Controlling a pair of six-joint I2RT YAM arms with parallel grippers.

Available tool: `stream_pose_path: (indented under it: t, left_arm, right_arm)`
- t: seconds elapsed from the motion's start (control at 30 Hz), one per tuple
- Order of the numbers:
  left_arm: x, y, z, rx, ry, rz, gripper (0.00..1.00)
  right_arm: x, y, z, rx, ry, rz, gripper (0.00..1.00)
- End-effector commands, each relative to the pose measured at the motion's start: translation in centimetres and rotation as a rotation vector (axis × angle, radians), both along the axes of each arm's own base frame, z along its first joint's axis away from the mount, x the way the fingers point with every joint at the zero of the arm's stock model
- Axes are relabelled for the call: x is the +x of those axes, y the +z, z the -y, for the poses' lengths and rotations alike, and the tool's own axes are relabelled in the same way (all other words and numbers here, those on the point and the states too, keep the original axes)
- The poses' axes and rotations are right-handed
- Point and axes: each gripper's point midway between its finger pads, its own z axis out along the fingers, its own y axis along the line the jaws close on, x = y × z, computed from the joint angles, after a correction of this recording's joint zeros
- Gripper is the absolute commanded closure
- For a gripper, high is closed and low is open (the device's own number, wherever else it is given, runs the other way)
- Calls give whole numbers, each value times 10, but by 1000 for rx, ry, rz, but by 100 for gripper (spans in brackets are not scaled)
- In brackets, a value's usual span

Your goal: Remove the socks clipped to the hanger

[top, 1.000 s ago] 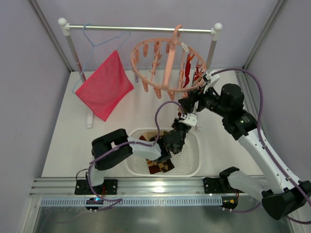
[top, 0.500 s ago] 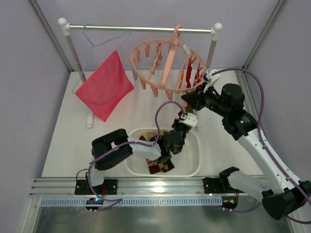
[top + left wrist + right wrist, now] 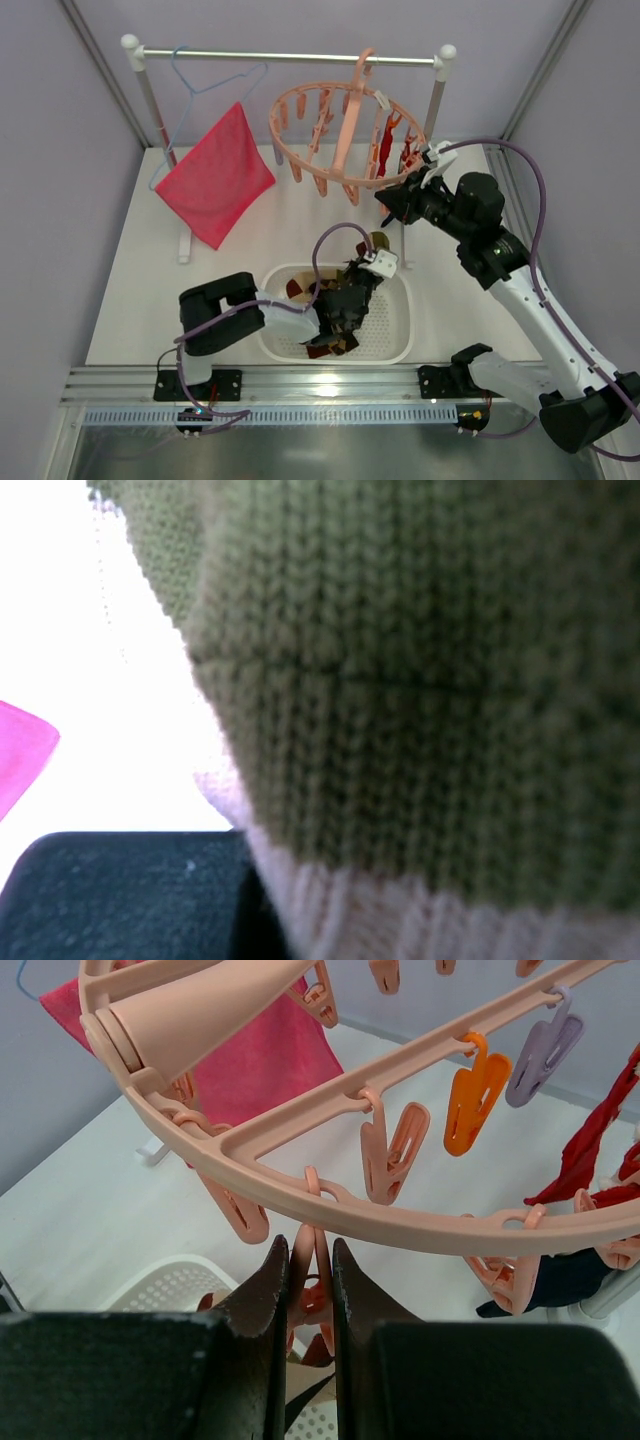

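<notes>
— Where's the hanger?
— The hanger (image 3: 345, 135) hangs by its hook from the rail (image 3: 290, 58), its ring tilted. A red sock (image 3: 385, 150) is clipped on the side toward my right arm. A dark sock (image 3: 560, 1275) hangs just beside it, under the rim.
— And your fingers?
— My right fingers (image 3: 270, 1290) reach up under the hanger's near rim and pinch a pink clip (image 3: 312, 1300) dangling there. My left fingers (image 3: 335, 312) are well below the hanger, in the air above the back edge of the basket (image 3: 400, 345) on the bench (image 3: 150, 300). They are pressed together. Whether cloth is caught between them, I cannot tell.
— What does your left wrist see?
— An olive sock (image 3: 430, 680) with a pale cuff, right against the lens.
</notes>
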Motion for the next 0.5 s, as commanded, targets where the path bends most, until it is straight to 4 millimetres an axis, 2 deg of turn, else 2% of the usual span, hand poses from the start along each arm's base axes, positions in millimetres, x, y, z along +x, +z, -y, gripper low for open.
stream_pose_path:
  t: [0.0,0.1,0.13,0.17,0.2,0.23,0.3,0.33,0.47]
  left_arm:
    - [-27,53,-10,-128,9,59,100]
    - [-47,63,-13,-145,-26,33,100]
    - [-52,65,-17,-104,-47,1,100]
    - [-53,64,-15,-156,-75,-68,100]
    - [-57,41,-14,-35,-125,-144,100]
    - [-54,54,-18,-75,-144,-193,100]
    - [-59,50,-23,-113,-174,-275,100]
    - [-66,54,-32,-120,-205,-293,100]
    - [-88,65,-50,-173,-313,-375,100]
  right_arm:
    - [5,11,2,25,-31,44,96]
    - [7,5,5,17,-53,32,94]
    - [8,3,6,13,-63,26,75]
    - [8,3,8,10,-69,28,61]
    - [7,2,8,6,-70,27,49]
    - [6,1,11,4,-82,30,38]
    - [5,-5,15,0,-101,25,31]
    - [5,-6,17,-1,-113,29,26]
    - [4,-15,27,-13,-156,25,20]
